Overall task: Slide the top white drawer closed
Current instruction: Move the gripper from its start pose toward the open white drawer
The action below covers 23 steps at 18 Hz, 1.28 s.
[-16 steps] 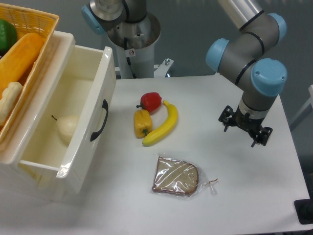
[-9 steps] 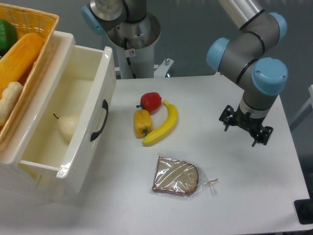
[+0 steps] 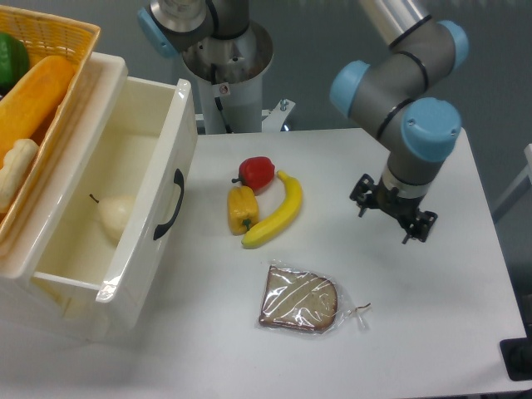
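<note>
The top white drawer (image 3: 154,179) stands pulled far out at the left, a deep cream-white box with a black curved handle (image 3: 169,205) on its front. A pale pear (image 3: 115,216) lies inside it. My gripper (image 3: 391,214) hangs over the right part of the table, well away from the drawer, to the right of the fruit. It points down and its fingers show below the wrist, spread wide open. Nothing is seen in it.
A red pepper (image 3: 258,171), a yellow pepper (image 3: 241,209) and a banana (image 3: 279,213) lie mid-table between drawer and gripper. A bagged bread slice (image 3: 301,299) lies nearer the front. A wicker basket (image 3: 50,41) of produce sits on the cabinet top.
The arm and gripper have shifted left and slightly back, toward the fruit. The drawer and the objects have not moved.
</note>
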{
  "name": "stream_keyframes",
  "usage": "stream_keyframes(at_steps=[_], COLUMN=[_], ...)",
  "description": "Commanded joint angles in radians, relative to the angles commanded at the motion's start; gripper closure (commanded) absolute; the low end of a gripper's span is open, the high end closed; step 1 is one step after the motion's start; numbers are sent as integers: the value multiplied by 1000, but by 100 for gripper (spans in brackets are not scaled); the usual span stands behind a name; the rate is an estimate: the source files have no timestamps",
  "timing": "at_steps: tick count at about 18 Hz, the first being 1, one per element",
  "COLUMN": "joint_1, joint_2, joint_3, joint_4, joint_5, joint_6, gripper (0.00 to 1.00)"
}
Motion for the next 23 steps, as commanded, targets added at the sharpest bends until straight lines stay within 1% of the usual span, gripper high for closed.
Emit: stream_keyframes(at_steps=[3,4,5,6,7,9,11,12,13,14,15,17,20,21,22,23], joint_1=[-55,-74,-89,-104,-114,-137,-150,-158,-161,-166,-175,-192,-193,-193,-195,-195], joint_2=[15,21,23,32,37,38,37,37,38,38,43,46,48,48,54,63], joint_3=[12,14,14,17,26,35,35,35,35,35,38,48,58,64,71,74], joint_4=[-2,-3,-2,-2,-3,-6,-8,-8,-9,-14,-14,-18,-32,-47,-76,-122], joint_5=[-5,-5,-9,-24,-40,-78,-78,-77,-77,-75,-77,-84,-178,-204,-221,-233], joint_6=[-117,-152,-187,-232,-291,-394,-442,-445,-451,-489,-554,-634,-701,-703,-703,-700], gripper=[0,2,8,18,41,68,85,94,98,100,100,100,100,100,100,100])
